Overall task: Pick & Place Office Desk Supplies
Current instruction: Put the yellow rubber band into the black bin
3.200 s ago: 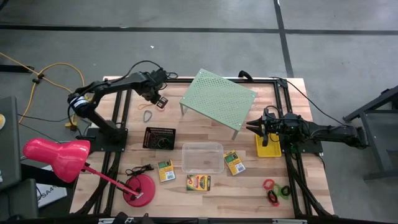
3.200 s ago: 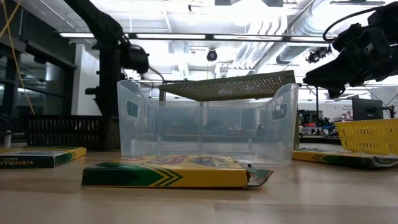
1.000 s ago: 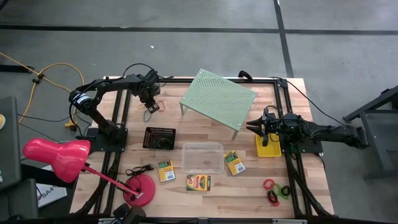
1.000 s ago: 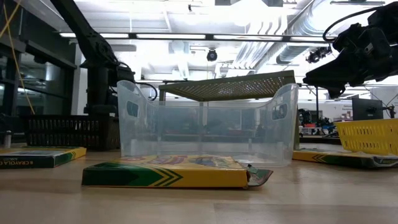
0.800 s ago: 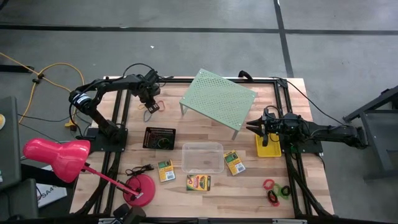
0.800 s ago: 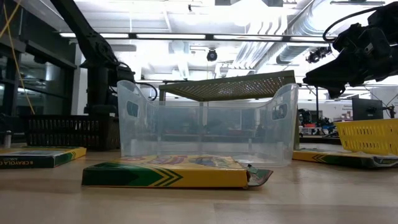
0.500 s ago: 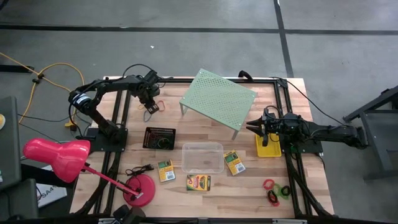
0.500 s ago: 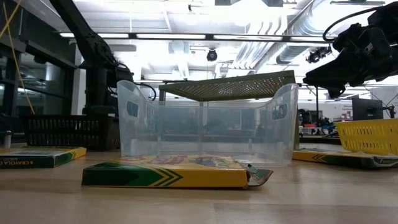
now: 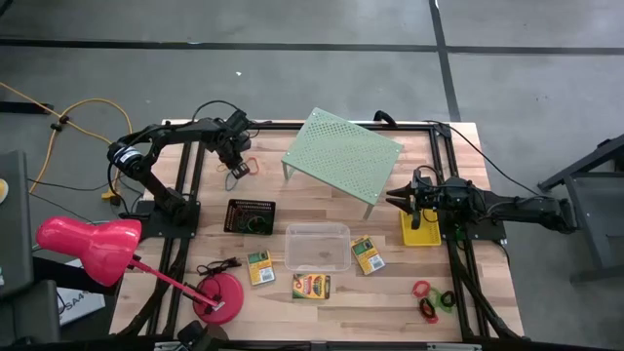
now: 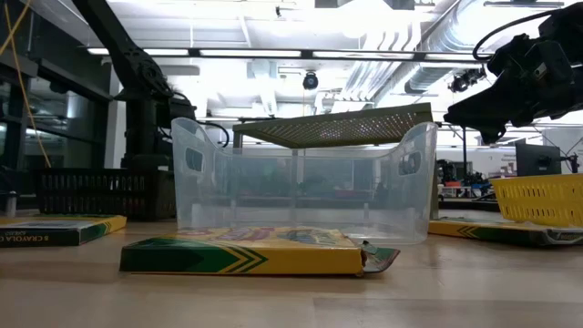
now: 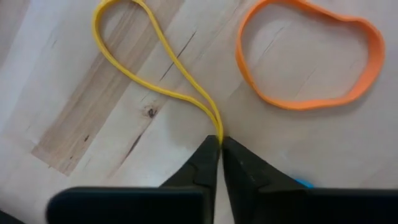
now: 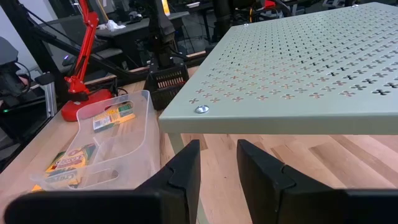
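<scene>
At the far left of the table my left gripper (image 9: 235, 168) points down, shut on a thin yellow rubber band (image 11: 152, 89). An orange rubber band (image 11: 298, 102) lies flat beside it. My right gripper (image 9: 393, 202) hangs open over the yellow basket (image 9: 421, 234), level, facing the pale green shelf (image 12: 298, 56). Three green-and-yellow card boxes (image 9: 259, 266) (image 9: 311, 286) (image 9: 367, 253) lie flat around the clear tub (image 9: 317, 247). The black mesh tray (image 9: 250, 215) stands left of the tub. Little red, green and black rings (image 9: 429, 297) lie near the right front. My left gripper pinches the yellow band's narrow end (image 11: 217, 130) between its two fingertips, both strands drawn together there. The fingers come from above, pointing down. The loop beyond the fingers lies slack and flat on the wood.
The green perforated shelf (image 9: 341, 156) stands at the far middle. A pink-red desk lamp (image 9: 93, 249) leans over the near left corner, its base (image 9: 218, 294) on the table. Bare wood lies between the bands and the mesh tray.
My left gripper has shut on the end of the yellow band and the arm has moved down. The band's loop stays on the table.
</scene>
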You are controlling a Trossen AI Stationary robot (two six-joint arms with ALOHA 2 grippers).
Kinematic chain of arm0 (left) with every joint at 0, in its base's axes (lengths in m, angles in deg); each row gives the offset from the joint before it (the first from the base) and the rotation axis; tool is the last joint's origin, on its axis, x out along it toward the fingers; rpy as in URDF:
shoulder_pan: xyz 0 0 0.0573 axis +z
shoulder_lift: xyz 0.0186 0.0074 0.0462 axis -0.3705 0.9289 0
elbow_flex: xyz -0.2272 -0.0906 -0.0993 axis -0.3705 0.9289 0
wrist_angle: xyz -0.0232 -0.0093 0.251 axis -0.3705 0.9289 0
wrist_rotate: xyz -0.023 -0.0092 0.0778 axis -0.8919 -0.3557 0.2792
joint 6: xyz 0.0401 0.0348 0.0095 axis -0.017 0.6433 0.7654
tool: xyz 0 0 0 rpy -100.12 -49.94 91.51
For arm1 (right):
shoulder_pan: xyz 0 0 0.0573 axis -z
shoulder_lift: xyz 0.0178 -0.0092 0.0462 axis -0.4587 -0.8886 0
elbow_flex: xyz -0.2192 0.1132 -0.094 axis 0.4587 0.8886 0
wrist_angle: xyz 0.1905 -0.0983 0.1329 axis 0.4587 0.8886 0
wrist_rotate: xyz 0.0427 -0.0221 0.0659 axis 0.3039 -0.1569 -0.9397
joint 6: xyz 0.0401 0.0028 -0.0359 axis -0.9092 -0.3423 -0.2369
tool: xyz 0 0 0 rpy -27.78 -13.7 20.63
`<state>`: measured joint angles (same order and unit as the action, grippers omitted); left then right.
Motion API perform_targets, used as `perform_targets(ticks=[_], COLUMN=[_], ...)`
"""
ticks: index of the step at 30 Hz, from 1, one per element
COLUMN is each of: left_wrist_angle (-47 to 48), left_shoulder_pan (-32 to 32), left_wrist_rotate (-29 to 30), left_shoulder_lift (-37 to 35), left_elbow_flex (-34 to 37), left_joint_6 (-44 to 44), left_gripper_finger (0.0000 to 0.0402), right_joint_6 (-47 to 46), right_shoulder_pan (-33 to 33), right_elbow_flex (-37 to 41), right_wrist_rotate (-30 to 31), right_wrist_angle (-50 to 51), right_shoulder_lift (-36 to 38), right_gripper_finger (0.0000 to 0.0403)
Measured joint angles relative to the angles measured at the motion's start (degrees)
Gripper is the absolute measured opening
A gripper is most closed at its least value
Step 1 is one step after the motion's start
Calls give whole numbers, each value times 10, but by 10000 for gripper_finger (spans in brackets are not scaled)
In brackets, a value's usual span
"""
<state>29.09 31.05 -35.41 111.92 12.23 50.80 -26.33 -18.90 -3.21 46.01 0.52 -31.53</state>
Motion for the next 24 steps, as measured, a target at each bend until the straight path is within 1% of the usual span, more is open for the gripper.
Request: perform_targets(ticks=[7,10,14,18,24], left_wrist_angle=[0,-1,0,2,13], left_shoulder_pan=[0,0,-2,-9,-36], left_wrist_rotate=[0,0,0,0,1], left_shoulder_lift=[-2,-15,-61,-122,-201], left_elbow_flex=[0,2,1,1,0], left_joint_6=[-13,-23,-39,-51,-73], left_gripper_finger=[1,1,1,1,1], right_joint_6=[0,0,0,0,0], right_shoulder_pan=[0,0,0,0,0], right_elbow_flex=[0,0,0,0,0], right_wrist_rotate=[0,0,0,0,0], right_wrist_angle=[0,0,0,0,0], right_shoulder_lift=[0,0,0,0,0], right_gripper_finger=[94,94,94,94,94])
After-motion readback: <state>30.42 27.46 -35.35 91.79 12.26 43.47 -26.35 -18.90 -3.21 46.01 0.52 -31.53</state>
